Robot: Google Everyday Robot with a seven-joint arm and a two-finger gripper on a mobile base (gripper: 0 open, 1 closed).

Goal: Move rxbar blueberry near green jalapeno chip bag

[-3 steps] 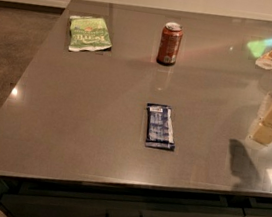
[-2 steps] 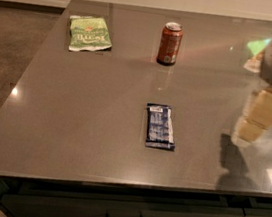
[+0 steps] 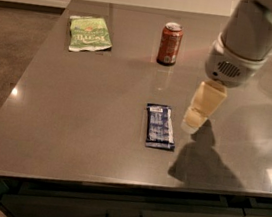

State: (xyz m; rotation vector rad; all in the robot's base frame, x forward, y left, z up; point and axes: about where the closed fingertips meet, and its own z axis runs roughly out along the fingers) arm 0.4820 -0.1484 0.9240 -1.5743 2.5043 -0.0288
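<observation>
Rxbar [image 3: 160,126] lies flat on the table [image 3: 73,122], just left of the gripper [image 3: 190,126].
The gripper points down, not touching the bar; I cannot tell whether it is open or closed. The chip bag [image 3: 89,34] is far off, back-left of it, and the can [image 3: 169,43] is behind it.

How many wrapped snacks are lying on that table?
2: the green jalapeno chip bag at the far left corner, and the rxbar blueberry near the front middle, just left of the gripper. The arm may hide others.
</observation>
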